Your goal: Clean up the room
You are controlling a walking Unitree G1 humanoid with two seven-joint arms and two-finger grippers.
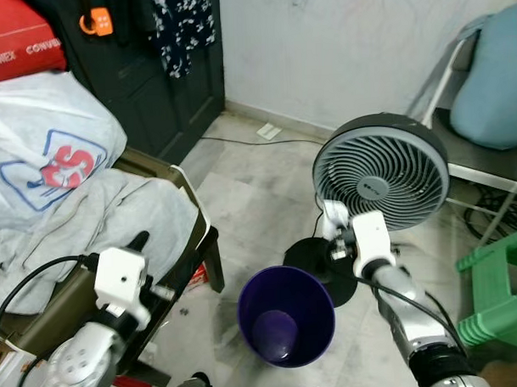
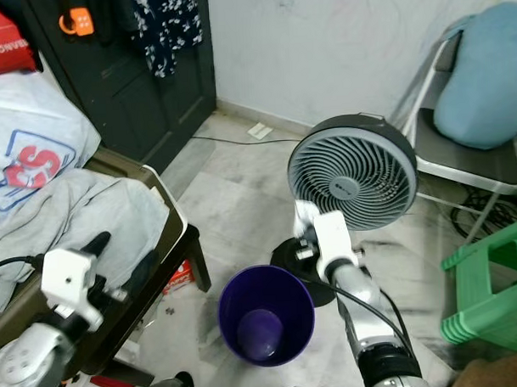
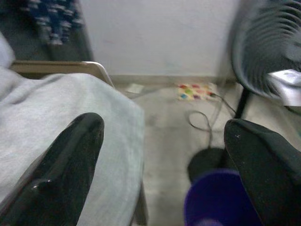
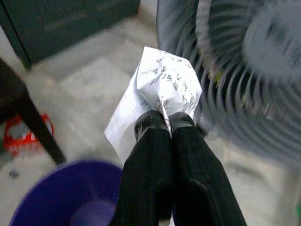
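Left eye view: purple bin point(image 1: 286, 316) stands on the pale tiled floor point(image 1: 241, 194), roughly centred before the robot, its mouth up. Just behind it, a grey pedestal fan point(image 1: 381, 172) on a black round base. Right gripper point(image 1: 331, 218) is raised in front of the fan's lower grille, above and to the right of the bin's rim, with a white paper point(image 1: 334, 213) at its tip. Left gripper point(image 1: 141, 242) sits low on the left, beside a chair point(image 1: 189, 238) heaped with grey cloth point(image 1: 98, 220). A green plastic stool point(image 1: 500, 291) stands at the far right; a dark door point(image 1: 161, 78) fills the back left. Right eye view: same layout; a blue cushion point(image 2: 484, 75) rests on a metal-framed chair behind the fan. Left wrist view: the two black fingers point(image 3: 70, 174) stand wide apart, nothing between them; grey cloth lies under one finger, the bin's purple rim point(image 3: 211, 202) shows below the other, and a cable trails across the floor toward the fan base. Right wrist view: the fingers point(image 4: 162, 165) are pressed tight together, pinching a crumpled white sheet with handwriting point(image 4: 160, 94); the sheet hangs over the floor just past the bin's edge, the fan grille blurred close behind.
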